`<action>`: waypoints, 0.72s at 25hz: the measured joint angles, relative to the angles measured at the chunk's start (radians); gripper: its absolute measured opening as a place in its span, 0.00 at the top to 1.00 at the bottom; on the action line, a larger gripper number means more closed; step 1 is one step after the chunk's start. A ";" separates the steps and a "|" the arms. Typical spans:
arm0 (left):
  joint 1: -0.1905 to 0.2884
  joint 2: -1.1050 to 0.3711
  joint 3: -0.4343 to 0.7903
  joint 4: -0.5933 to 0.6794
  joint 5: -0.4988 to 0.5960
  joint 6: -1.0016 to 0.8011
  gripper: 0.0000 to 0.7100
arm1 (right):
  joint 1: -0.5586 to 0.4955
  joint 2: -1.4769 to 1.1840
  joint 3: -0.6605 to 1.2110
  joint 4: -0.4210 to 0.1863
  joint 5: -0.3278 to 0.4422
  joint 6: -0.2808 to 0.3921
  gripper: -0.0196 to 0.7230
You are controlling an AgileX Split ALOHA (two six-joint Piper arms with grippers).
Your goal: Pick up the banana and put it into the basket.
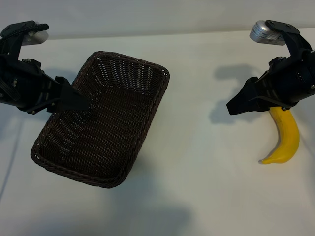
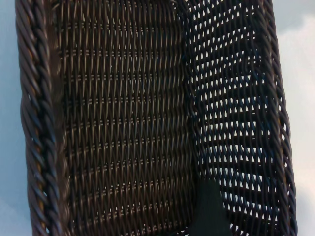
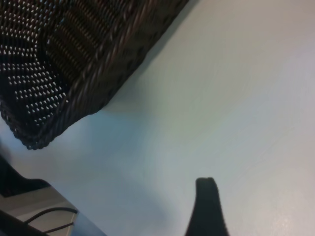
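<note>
The dark brown wicker basket (image 1: 147, 66) lies slantwise at the left-centre of the white table, with nothing inside it. The yellow banana (image 1: 286, 140) rests on the table at the far right, its stem end tucked under my right arm. My left gripper (image 1: 78, 102) hangs open over the basket's left rim; in the left wrist view the basket (image 2: 37, 123) fills the picture, and one dark finger (image 2: 211, 211) stands over its weave. My right gripper (image 1: 234, 107) is open high over bare table, to the left of the banana, pointing toward the basket (image 3: 88, 73). One right finger (image 3: 206, 206) shows over bare table.
A stretch of white table (image 1: 202, 147) separates the basket from the banana. In the right wrist view the table's edge, with dark cables (image 3: 47, 216) beyond it, shows past the basket's corner.
</note>
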 joint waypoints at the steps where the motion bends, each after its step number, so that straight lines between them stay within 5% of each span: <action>1: 0.000 0.000 0.000 0.000 0.000 0.000 0.24 | 0.000 0.000 0.000 0.000 0.000 0.000 0.25; 18: 0.000 0.000 0.000 0.000 -0.011 0.001 0.24 | 0.000 0.000 0.000 0.000 -0.001 -0.003 0.25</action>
